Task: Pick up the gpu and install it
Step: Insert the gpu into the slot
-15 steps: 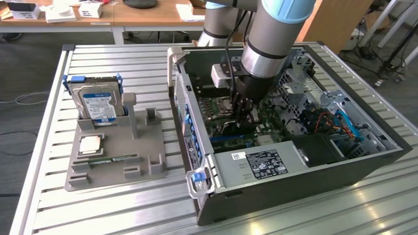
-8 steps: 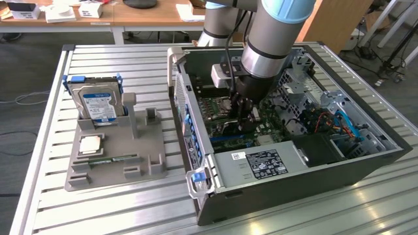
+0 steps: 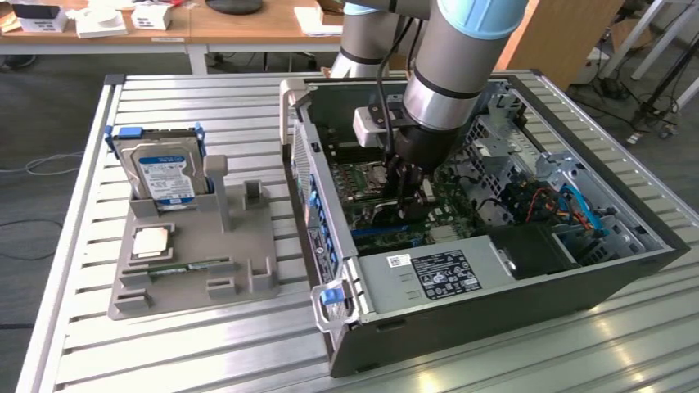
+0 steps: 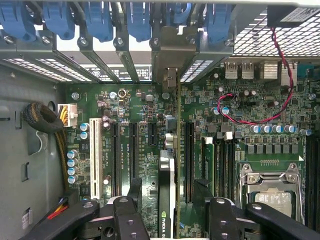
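Here, in the exterior view, the arm reaches down into the open computer case (image 3: 513, 282) on the slatted metal table (image 3: 164, 352), its gripper (image 3: 410, 192) low over the motherboard (image 3: 366, 176). Toward the exterior view's left, a grey holder (image 3: 245, 262) carries an upright hard drive (image 3: 164, 168). In the wrist view, the gpu (image 4: 167, 170) stands edge-on in a motherboard slot, its metal bracket (image 4: 167, 65) at the case's rear slot row. The gripper (image 4: 168, 192) straddles it, fingers (image 4: 131, 210) spread and clear of the card on both sides.
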`<action>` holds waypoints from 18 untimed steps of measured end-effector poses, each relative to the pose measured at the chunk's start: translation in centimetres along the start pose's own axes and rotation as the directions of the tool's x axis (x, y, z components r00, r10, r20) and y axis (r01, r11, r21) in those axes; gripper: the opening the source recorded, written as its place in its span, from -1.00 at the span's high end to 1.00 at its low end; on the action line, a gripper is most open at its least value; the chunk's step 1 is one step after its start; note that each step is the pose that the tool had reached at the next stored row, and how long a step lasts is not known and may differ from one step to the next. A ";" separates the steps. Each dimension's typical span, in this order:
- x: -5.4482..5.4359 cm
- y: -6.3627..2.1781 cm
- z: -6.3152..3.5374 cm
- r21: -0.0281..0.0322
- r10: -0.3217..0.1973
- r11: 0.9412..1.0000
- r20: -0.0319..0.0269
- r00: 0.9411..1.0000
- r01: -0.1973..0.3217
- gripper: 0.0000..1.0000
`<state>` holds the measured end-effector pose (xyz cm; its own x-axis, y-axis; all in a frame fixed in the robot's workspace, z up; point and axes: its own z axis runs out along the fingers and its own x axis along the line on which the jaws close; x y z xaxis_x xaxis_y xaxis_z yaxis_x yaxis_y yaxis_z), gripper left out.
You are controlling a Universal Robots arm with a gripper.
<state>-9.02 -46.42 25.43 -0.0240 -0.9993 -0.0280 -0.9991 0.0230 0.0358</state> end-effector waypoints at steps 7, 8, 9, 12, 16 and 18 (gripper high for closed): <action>0.0 0.00 0.00 0.000 0.000 1.000 0.000 1.000 0.000 -0.07; 0.0 0.00 0.00 0.000 0.000 1.000 0.000 1.000 0.000 -0.07; 0.0 0.00 0.00 0.000 0.000 1.000 0.000 1.000 0.000 -0.07; 0.0 0.02 -0.33 0.000 0.000 1.000 0.000 1.000 0.000 -0.07; 0.0 0.05 -1.34 0.000 0.000 1.000 0.000 1.000 0.000 -0.07; -0.1 0.08 -2.09 0.000 0.000 1.000 0.000 1.000 0.000 -0.07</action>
<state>-9.03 -46.42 27.52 -0.0241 -0.9993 -0.0282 -0.9991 0.0231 0.0358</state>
